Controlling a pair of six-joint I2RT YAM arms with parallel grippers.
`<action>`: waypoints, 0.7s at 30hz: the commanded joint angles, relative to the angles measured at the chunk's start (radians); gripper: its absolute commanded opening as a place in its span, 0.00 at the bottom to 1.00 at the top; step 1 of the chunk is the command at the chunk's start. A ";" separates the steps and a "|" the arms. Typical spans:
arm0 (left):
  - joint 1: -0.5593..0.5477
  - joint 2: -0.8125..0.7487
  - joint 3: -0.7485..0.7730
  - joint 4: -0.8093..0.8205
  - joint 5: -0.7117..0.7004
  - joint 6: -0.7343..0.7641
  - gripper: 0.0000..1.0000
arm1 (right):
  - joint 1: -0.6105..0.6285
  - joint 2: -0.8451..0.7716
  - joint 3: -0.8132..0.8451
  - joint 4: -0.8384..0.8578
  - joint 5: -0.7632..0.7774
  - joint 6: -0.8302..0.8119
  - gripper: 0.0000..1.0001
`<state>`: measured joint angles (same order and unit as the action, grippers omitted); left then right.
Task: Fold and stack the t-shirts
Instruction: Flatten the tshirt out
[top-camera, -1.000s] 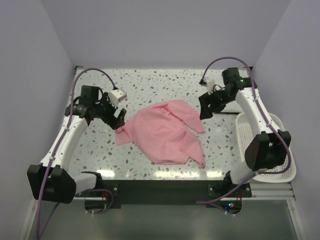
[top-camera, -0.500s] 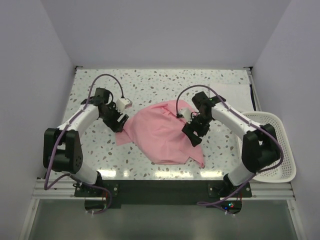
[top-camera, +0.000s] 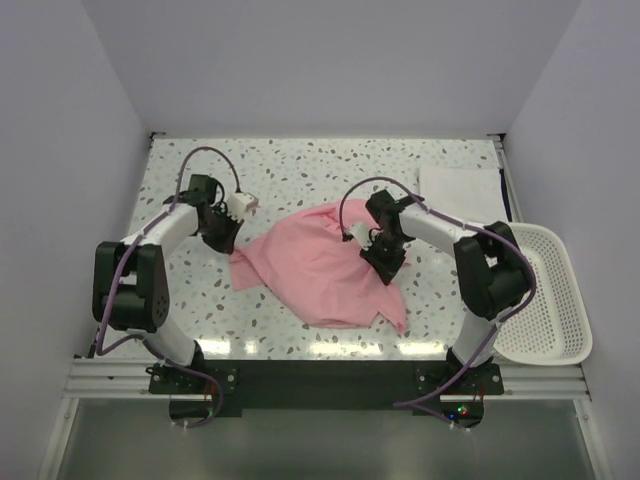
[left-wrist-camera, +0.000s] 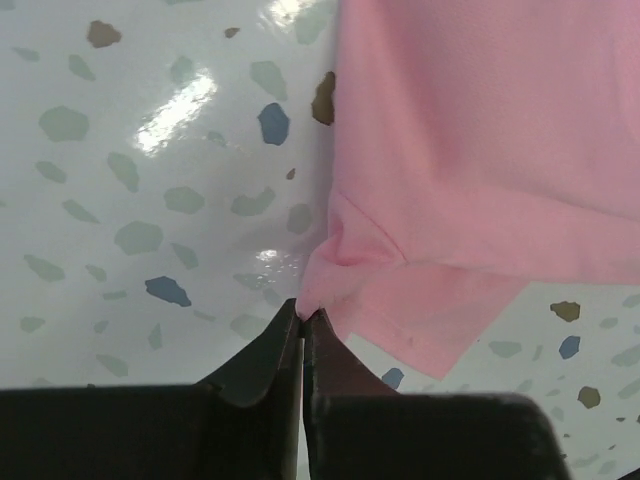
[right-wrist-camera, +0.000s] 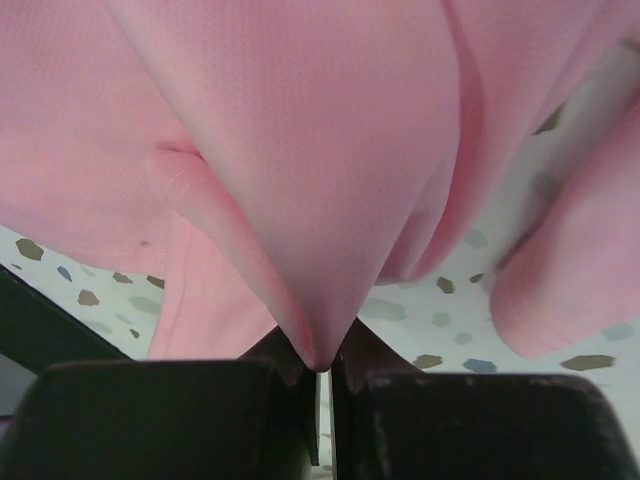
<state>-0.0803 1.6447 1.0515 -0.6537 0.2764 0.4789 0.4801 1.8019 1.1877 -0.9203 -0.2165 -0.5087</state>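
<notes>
A pale pink t-shirt lies crumpled in the middle of the speckled table. My left gripper sits at its left edge, shut on a small pinch of pink cloth, with the black fingertips pressed together. My right gripper is over the shirt's right side, shut on a pulled-up fold of the pink shirt that narrows into the fingertips. A white t-shirt, folded into a rectangle, lies at the back right.
A white perforated basket stands at the table's right edge, beside the right arm's base. The speckled tabletop is walled on three sides. Purple cables loop above both wrists.
Both arms came down onto the pink shirt. Their jaws, open before, have shut on its cloth, the left at the left edge, the right on the right side.
</notes>
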 joint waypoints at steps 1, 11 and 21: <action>0.072 -0.042 0.074 0.011 0.017 -0.019 0.00 | -0.044 -0.027 0.142 0.009 0.023 -0.020 0.00; 0.169 -0.303 0.235 -0.116 0.171 0.194 0.00 | -0.129 -0.025 0.403 -0.340 -0.090 -0.247 0.00; 0.165 -0.493 0.231 -0.523 0.290 0.619 0.00 | -0.255 0.102 0.640 -0.664 -0.300 -0.419 0.00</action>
<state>0.0837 1.1568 1.2644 -1.0164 0.5209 0.9222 0.2577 1.8656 1.6291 -1.3319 -0.3679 -0.8196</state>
